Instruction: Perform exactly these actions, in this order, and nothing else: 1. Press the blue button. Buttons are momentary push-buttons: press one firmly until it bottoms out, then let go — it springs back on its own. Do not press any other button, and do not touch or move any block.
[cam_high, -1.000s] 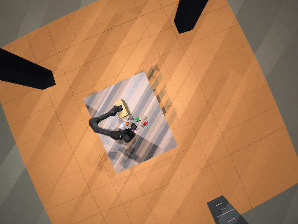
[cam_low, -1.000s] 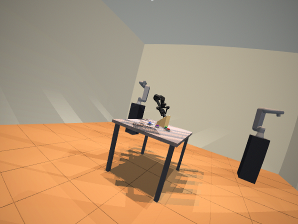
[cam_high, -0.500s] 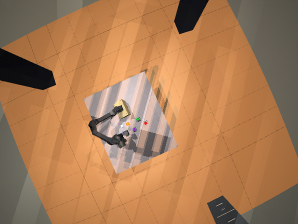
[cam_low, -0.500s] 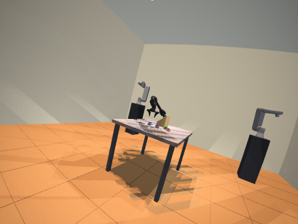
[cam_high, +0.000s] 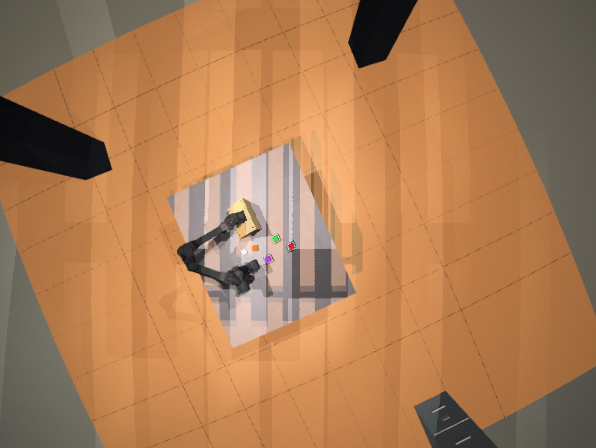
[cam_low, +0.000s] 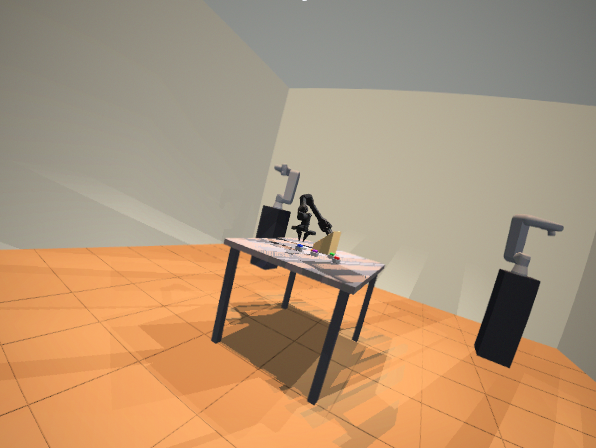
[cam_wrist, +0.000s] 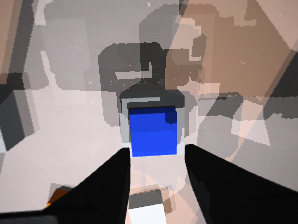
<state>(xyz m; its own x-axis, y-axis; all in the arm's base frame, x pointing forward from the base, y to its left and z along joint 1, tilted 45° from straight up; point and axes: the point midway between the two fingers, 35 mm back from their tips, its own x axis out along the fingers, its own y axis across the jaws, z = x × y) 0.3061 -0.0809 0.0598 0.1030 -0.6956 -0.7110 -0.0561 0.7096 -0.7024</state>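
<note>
The blue button (cam_wrist: 154, 135) (cam_low: 300, 246) sits in its grey housing on the table (cam_high: 320, 280) (cam_low: 357, 276). In the wrist view it fills the middle of the frame, just beyond my fingertips. My gripper (cam_wrist: 157, 153) (cam_high: 254, 268) (cam_low: 303, 235) points down, just above the button. Its two dark fingers are drawn partly together with a gap between them and nothing in it. In the overhead view the gripper hides the button.
A purple button (cam_high: 268, 259), a green button (cam_high: 275, 239) and a red button (cam_high: 291, 246) stand close by. An orange block (cam_high: 255, 247) (cam_wrist: 54, 194) and a white block (cam_high: 244, 252) (cam_wrist: 146, 215) lie beside my fingers. A tan wedge (cam_high: 248, 216) (cam_low: 330, 243) holds the arm's base.
</note>
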